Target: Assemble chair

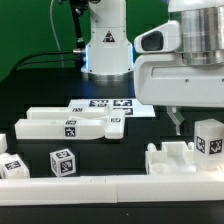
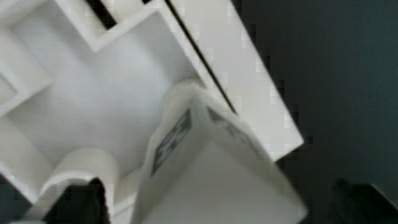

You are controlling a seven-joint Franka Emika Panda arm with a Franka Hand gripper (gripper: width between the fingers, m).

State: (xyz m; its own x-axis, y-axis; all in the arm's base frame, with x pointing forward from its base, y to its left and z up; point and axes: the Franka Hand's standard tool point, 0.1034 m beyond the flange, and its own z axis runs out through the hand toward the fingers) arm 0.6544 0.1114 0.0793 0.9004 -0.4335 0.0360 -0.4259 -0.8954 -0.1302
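The chair is in loose white pieces with black-and-white tags. A long flat slab lies at the exterior view's left, and two small tagged blocks stand in front of it. A tagged block and a notched white piece sit at the right. My gripper hangs just above the notched piece, next to the tagged block. In the wrist view the gripper is open, its dark fingers wide apart at either side of a tagged white piece. I cannot tell if they touch it.
The marker board lies in the middle of the black table, in front of the robot base. A low white rail runs along the table's front edge.
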